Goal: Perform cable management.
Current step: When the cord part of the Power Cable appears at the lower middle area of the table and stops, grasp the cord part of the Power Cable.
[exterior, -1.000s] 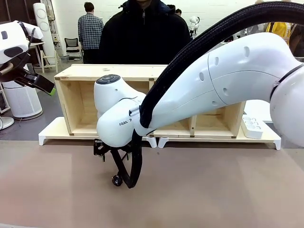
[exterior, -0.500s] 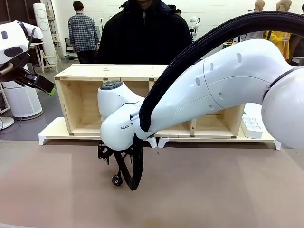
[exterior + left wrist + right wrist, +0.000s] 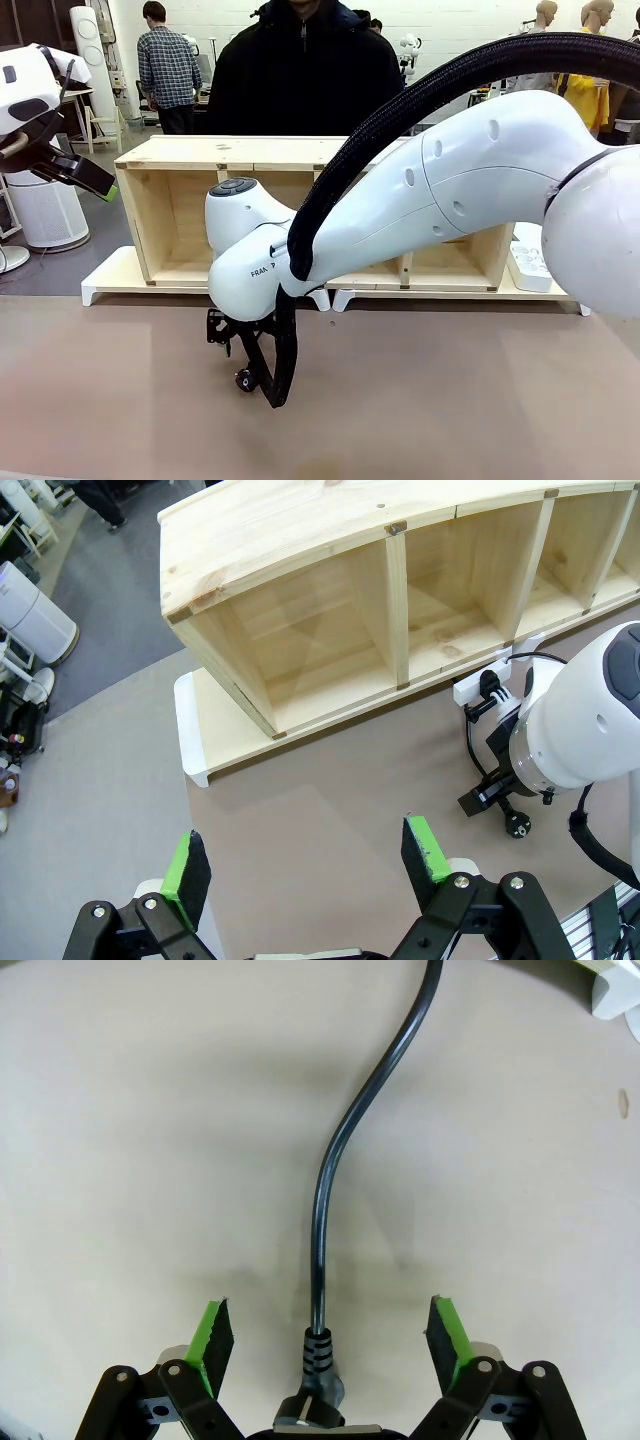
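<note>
R gripper [image 3: 330, 1332] dipped lower, open astride cable [image 3: 322, 1210] — "FRA" on arm [image 3: 450, 190]

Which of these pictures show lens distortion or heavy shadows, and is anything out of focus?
Left wrist view: wide-angle distortion bows the straight top of the wooden shelf into a curve. Right wrist view: soft, broad shadows lie on the table around the cable, which is in focus. Front view: even light, no strong glare; the near right arm looks oversized.
</note>
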